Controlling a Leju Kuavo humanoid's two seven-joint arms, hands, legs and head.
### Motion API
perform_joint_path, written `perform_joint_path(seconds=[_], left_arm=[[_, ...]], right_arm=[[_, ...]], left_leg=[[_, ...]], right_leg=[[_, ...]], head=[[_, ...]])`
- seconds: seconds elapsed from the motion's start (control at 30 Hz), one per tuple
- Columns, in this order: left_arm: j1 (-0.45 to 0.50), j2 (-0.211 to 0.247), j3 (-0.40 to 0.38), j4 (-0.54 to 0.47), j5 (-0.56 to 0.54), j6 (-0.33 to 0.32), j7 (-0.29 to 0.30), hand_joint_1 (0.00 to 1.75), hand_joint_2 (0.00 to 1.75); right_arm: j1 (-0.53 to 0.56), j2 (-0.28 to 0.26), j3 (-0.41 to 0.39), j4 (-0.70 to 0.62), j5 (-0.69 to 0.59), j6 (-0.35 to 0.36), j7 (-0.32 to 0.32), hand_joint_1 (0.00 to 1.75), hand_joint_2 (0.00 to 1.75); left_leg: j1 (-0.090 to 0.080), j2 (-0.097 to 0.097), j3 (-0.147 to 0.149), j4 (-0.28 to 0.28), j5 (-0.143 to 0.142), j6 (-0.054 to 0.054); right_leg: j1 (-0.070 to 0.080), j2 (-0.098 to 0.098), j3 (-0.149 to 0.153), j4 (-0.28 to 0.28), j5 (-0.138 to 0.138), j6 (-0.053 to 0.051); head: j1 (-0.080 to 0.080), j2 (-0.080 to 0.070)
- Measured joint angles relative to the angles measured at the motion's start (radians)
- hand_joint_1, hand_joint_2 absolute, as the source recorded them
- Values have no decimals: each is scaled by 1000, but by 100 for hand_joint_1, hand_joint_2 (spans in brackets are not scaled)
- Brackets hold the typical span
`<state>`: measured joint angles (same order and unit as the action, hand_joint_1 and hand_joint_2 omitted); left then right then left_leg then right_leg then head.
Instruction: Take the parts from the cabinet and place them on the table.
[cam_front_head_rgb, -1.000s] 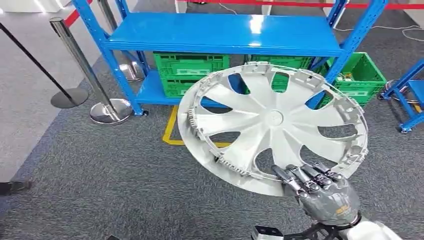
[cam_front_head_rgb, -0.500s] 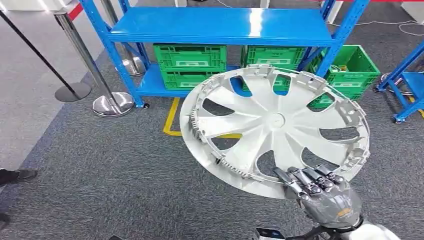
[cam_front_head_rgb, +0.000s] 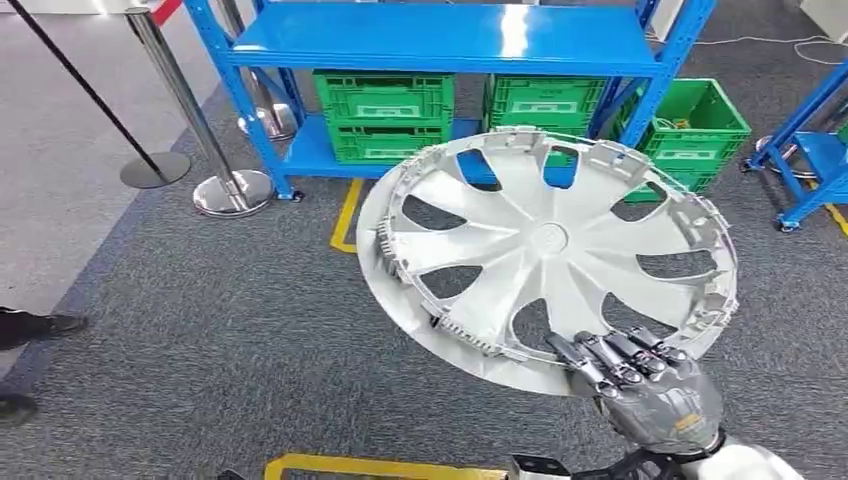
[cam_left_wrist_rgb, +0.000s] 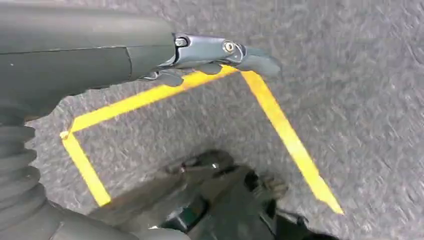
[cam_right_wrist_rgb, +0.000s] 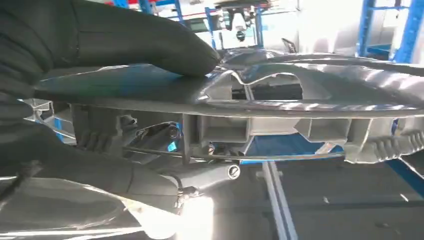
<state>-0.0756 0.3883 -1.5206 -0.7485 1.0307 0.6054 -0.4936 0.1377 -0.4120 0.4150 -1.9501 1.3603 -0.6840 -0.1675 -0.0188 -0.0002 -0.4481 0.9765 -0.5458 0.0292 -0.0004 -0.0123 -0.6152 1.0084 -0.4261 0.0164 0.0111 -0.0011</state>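
The right hand (cam_front_head_rgb: 655, 395) grips the near rim of a silver wheel cover (cam_front_head_rgb: 545, 255) at about 5 o'clock in the head view, fingers (cam_front_head_rgb: 610, 358) curled over the edge onto the inner face. The cover is held tilted above the grey carpet floor (cam_front_head_rgb: 200, 330), its ribbed inner side toward the camera. It hides part of the floor behind it and the lower right end of the blue cabinet (cam_front_head_rgb: 440, 40). In the right wrist view the thick thumb (cam_right_wrist_rgb: 125, 42) presses on one face of the rim (cam_right_wrist_rgb: 280, 107) while darker fingers lie under it; the clips and tabs along the edge are clear, the background is washed out by glare.

The left hand (cam_left_wrist_rgb: 215, 52) shows in the left wrist view, hanging over the carpet; its fingers are slightly curled with nothing in them, but whether it is spread or closed is hard to judge from this angle. Yellow floor tape (cam_left_wrist_rgb: 280, 130) runs beneath it, blurred.

At 12 o'clock the cabinet's lower shelf carries four green crates (cam_front_head_rgb: 385, 115), stacked two high on the left and right sides; their contents cannot be seen. Another green crate (cam_front_head_rgb: 700, 125) stands on the floor at 2 o'clock, with small items inside too tiny to identify. Chrome stanchion posts (cam_front_head_rgb: 215, 160) stand at 10 o'clock. A dark shoe (cam_front_head_rgb: 45, 325), cut off by the frame, sits at 9 o'clock.
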Motion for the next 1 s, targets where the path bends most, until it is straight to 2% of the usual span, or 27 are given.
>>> perform_joint_path(seconds=[0.03,0.07,0.1,0.13,0.17,0.2,0.23,0.27,0.33,0.37,0.4,0.43,0.5,0.53,0.57,0.6,0.7,0.73,0.77,0.8,0.87,0.9,0.93,1.0], left_arm=[[2,-1,2,-2,-3,0,0,0,175],[2,-1,3,-2,-5,0,0,0,175],[1,-1,4,-2,-6,0,0,0,175],[2,-2,6,-2,-6,0,1,0,175],[3,-5,7,-3,-6,0,1,0,175],[4,-5,7,-3,-6,0,1,0,175],[5,-6,8,-3,-6,0,1,0,175],[6,-6,8,-3,-7,0,2,0,175],[6,-8,8,-3,-13,0,3,0,175],[5,-8,9,-3,-15,0,3,0,175],[5,-7,10,-3,-15,1,3,0,175],[5,-8,10,-3,-16,1,3,0,175],[7,-8,10,-3,-16,1,5,0,175],[7,-5,10,-3,-16,1,6,0,175],[7,-6,10,-3,-16,1,5,0,175],[7,-6,10,-3,-16,1,6,0,175],[8,-6,10,-3,-16,2,6,0,175],[10,-8,10,-3,-16,2,6,0,175],[11,-8,10,-3,-16,2,6,0,175],[11,-8,10,-3,-16,2,6,0,175],[11,-7,10,-3,-16,2,6,0,175],[11,-5,10,-3,-16,2,6,0,175],[11,-5,10,-3,-16,2,6,0,175],[11,-2,10,-3,-17,2,6,0,175]], right_arm=[[1,0,0,0,-2,0,-2,175,175],[2,0,0,0,-3,0,-3,175,175],[0,0,0,0,-4,0,-3,175,175],[0,0,0,0,-3,0,-4,175,175],[0,0,0,0,-3,0,-4,175,175],[1,0,0,0,-3,0,-4,175,175],[1,0,0,2,-3,0,-4,175,175],[1,0,0,3,-3,0,-4,175,175],[0,0,0,3,-3,0,-5,175,175],[-3,0,0,3,-3,0,-5,175,175],[-6,0,0,3,-3,0,-6,175,175],[-9,0,0,3,-4,0,-6,175,175],[-8,0,0,3,-4,0,-5,175,175],[-9,0,0,3,-4,0,-5,175,175],[-11,0,0,3,-4,0,-5,175,175],[-12,0,0,3,-3,0,-6,175,175],[-12,0,0,3,-4,0,-5,175,175],[-12,0,0,3,-3,0,-5,175,175],[-11,0,0,3,-3,0,-6,175,175],[-12,0,0,3,-3,0,-5,175,175],[-12,0,0,3,-4,0,-5,175,175],[-13,0,0,3,-3,0,-5,175,175],[-15,0,0,3,-3,0,-5,175,175],[-16,1,0,3,-3,0,-6,175,175]], left_leg=[[13,3,-5,-18,20,5],[11,6,-15,-19,30,10],[11,7,-27,-17,39,16],[11,7,-40,-15,48,15],[10,8,-52,-15,56,15],[9,8,-63,-14,64,14],[9,8,-72,-12,72,12],[9,8,-80,-10,77,10],[10,8,-95,2,81,6],[10,8,-98,12,82,3],[4,8,-108,18,83,-4],[3,8,-113,28,84,-7],[5,8,-118,27,94,-20],[4,7,-120,29,96,-23],[6,4,-128,39,79,-30],[7,3,-138,68,50,-37],[15,4,-221,295,-73,-50],[17,3,-236,343,-87,-51],[17,3,-228,339,-75,-50],[17,3,-200,292,-43,-46],[15,3,-105,115,42,-32],[11,2,-73,47,57,-21],[9,2,-68,30,55,-16],[7,2,-76,24,49,-12]], right_leg=[[0,3,-13,6,-3,5],[1,8,-30,28,-37,10],[-1,11,-52,84,-84,15],[-4,10,-80,167,-131,19],[-5,10,-104,242,-167,23],[-7,10,-115,295,-187,27],[-8,10,-103,296,-184,30],[-9,10,-65,253,-161,31],[-12,9,64,64,-93,30],[-13,9,104,-10,-101,28],[-9,9,109,-20,-116,25],[-10,11,111,-19,-104,13],[-7,11,103,-11,-98,1],[-12,10,99,-15,-91,-9],[-15,7,97,-16,-86,-16],[-15,7,92,-16,-81,-23],[-12,6,77,-15,-71,-28],[-11,6,72,-15,-68,-28],[-10,6,69,-15,-65,-28],[-9,7,67,-14,-63,-27],[-6,8,68,-14,-61,-25],[-7,8,67,-14,-59,-23],[1,8,58,-8,-56,-17],[-2,7,45,-8,-48,-6]], head=[[0,0],[3,0],[5,0],[7,0],[6,0],[6,0],[6,0],[6,0],[6,0],[6,0],[8,0],[6,0],[7,0],[7,0],[8,0],[2,0],[0,0],[0,0],[0,0],[-1,0],[0,0],[0,0],[1,0],[0,0]])
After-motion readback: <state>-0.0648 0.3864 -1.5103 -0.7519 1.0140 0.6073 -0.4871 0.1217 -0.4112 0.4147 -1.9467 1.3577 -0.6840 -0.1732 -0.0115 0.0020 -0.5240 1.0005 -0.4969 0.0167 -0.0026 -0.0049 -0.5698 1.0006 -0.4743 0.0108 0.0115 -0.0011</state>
